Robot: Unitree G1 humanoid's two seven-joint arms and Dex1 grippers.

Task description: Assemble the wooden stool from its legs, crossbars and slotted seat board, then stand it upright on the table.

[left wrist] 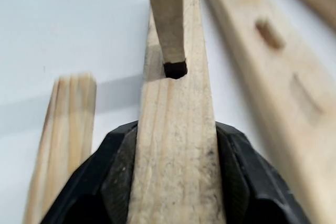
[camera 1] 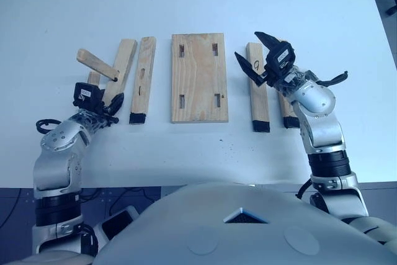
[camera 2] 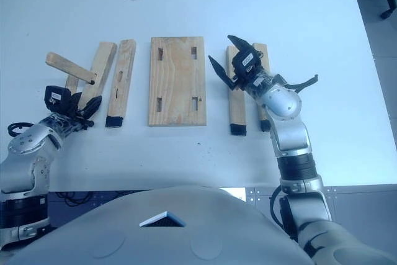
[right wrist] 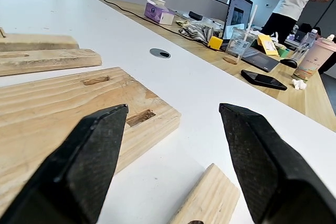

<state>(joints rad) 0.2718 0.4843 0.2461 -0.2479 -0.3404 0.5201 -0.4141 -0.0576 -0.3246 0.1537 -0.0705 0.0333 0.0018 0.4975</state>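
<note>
The flat rectangular pale-wood seat board, with its four slots, lies in the middle of the white table, and nothing is fitted into it yet.

On the robot's left of the seat board lie two long pale-wood legs with black-tipped ends. The nearer leg lies loose beside the board. The farther leg has a short pale-wood crossbar plugged into its slot and angling away from the board. The left pincer is clamped on this leg's near end, its dark fingers pressed against both edges of the wood. A second short wooden bar lies just beyond that leg, farther from the board.

On the robot's right of the seat board, the right pincer is spread wide and holds nothing. It hovers over the far end of the adjacent black-tipped leg. Another leg lies just beyond, partly hidden by the arm.

The job looks barely begun, with only one crossbar joint made. The other crossbar, three loose legs, the seat board and the final standing up all appear to be left.
</note>
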